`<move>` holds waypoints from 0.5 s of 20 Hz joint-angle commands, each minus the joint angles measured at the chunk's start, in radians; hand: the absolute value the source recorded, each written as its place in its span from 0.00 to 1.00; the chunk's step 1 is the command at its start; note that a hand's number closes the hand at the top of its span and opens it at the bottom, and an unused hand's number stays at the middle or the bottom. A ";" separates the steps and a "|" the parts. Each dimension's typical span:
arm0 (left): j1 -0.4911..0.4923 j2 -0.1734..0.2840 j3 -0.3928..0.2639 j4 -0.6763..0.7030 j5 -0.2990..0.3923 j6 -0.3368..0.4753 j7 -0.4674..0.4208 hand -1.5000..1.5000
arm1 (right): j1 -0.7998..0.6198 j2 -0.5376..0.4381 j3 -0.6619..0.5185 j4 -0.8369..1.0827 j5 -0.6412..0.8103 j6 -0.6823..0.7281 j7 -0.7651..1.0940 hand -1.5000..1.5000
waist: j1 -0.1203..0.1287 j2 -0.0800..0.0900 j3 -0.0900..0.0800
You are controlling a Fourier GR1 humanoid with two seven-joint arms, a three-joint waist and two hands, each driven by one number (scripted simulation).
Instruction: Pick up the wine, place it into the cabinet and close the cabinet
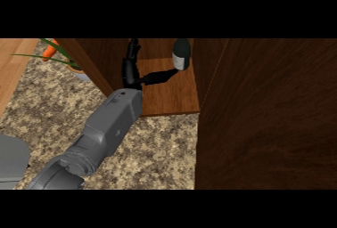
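Observation:
The wine bottle [181, 54], dark with a pale label, stands upright on the wooden shelf [172, 97] inside the open cabinet. My left hand [133, 75] reaches into the cabinet just left of the bottle. Its fingers [132, 53] point straight toward the back, and its thumb [161, 77] stretches out to the bottle's lower side. The hand is open and is not curled round the bottle. The cabinet door [276, 116] stands open at the right, a large dark wood panel. My right hand does not show; a grey piece of arm [13, 158] sits at the left edge.
The speckled granite counter [161, 147] lies below the cabinet. A potted plant [74, 66] with green leaves and an orange object [49, 51] stand at the upper left, beside the cabinet's left wall [92, 62]. Pale wood surface [13, 67] runs along the far left.

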 commanded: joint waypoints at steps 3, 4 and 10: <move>0.066 0.028 0.034 -0.006 0.016 -0.021 -0.069 0.00 | -0.001 0.015 0.035 -0.052 -0.002 -0.020 0.029 0.00 | 0.013 0.004 -0.005; 0.072 0.042 0.046 -0.006 0.025 -0.028 -0.084 0.00 | 0.037 -0.007 -0.012 -0.066 -0.046 0.005 0.014 0.00 | -0.008 0.010 -0.004; 0.040 0.031 0.033 0.004 0.000 -0.046 -0.063 0.00 | 0.004 0.015 0.026 -0.037 -0.021 -0.015 0.008 0.00 | 0.006 0.007 -0.004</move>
